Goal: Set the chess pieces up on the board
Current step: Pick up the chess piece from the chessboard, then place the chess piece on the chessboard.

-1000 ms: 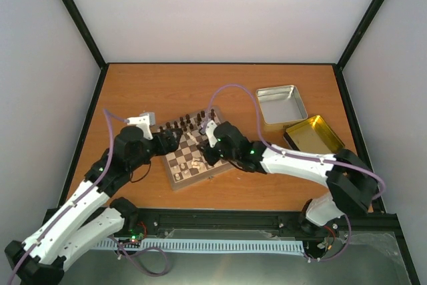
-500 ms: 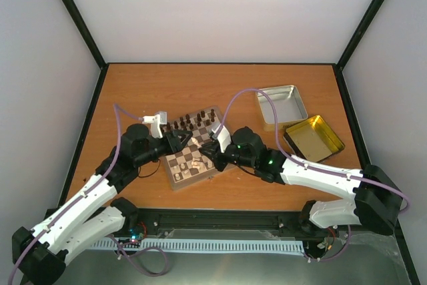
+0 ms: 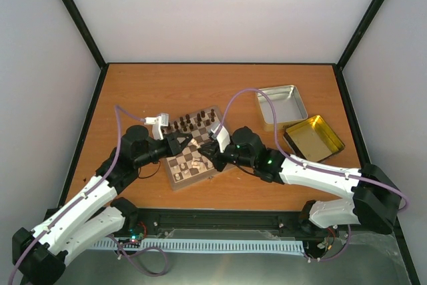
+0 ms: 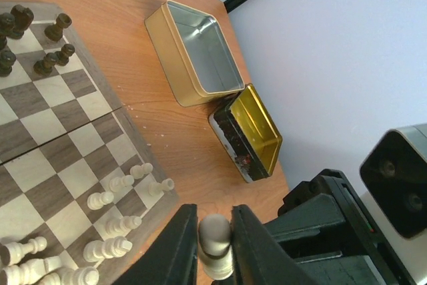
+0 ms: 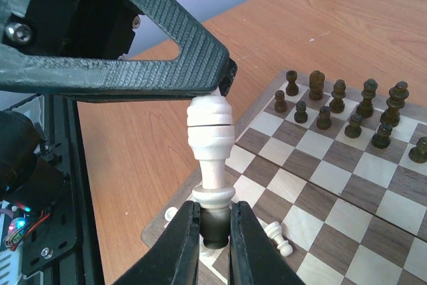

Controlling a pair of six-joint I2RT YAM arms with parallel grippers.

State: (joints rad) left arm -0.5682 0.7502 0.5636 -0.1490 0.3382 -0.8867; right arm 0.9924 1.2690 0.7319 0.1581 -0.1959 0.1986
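Note:
One cream chess piece hangs above the board, held from both ends. My right gripper is shut on its rounded head. My left gripper is shut on its round base. In the top view the left gripper and right gripper meet tip to tip over the board's near half. Several cream chess pieces lie toppled on the near squares, one beside my right fingers.
Dark brown chessmen stand in rows along the board's far edge. A silver tin and a gold tin sit open to the board's right. The right arm's body fills the lower right of the left wrist view.
My left gripper has swung in over the board from the left and gone from wide open to shut on the piece's base. The right gripper rose slightly, still holding the piece.

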